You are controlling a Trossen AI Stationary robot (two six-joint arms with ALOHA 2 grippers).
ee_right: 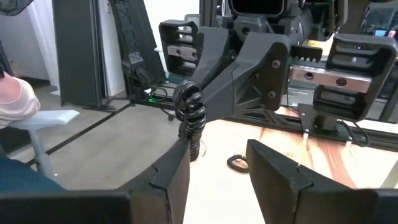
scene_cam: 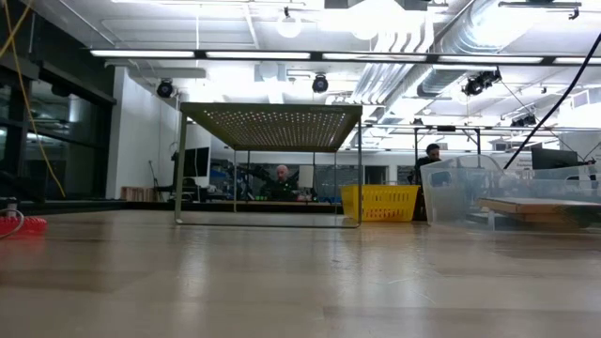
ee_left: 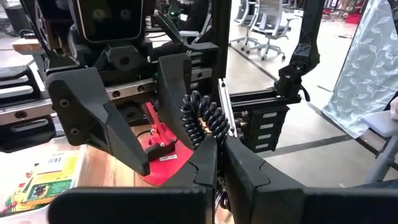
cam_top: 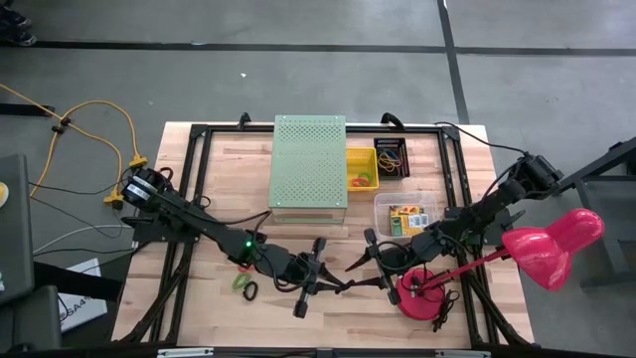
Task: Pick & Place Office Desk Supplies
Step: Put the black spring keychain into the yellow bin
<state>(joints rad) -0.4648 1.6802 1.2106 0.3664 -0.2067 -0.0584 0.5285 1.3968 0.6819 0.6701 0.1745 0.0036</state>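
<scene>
The two grippers meet nose to nose near the front edge of the surface (cam_top: 199, 308), just left of the pink lamp (cam_top: 542, 249) base, with a black coiled band (ee_left: 202, 118) between them. The left gripper (cam_top: 328, 280) is pressed together on one end of the band; in its wrist view the coil rises straight from its closed tips. The right gripper (cam_top: 366, 267) stands with its fingers apart: its wrist view shows one finger close beside the coil, perhaps touching, and the other well clear, so it does not seem to grip. The band's long axis looks to run roughly upright between the tips, across the line on which the two arms face each other. By my reading this is a hand-over, and what matters is that the band hangs on the left gripper and lies off-centre in the right one's gap. From above, the band is too small and dark to pick out. Left of the lamp base and beyond the left gripper, a green loop (cam_top: 241, 282) and a black loop (cam_top: 249, 291) lie on the surface. Behind the lamp base sits the crayon box (cam_top: 407, 219) in a clear bin, with a yellow bin (cam_top: 360, 169) and a black tray of bands (cam_top: 392, 159) farther back beside the green box (cam_top: 309, 164). The low view shows neither gripper.
</scene>
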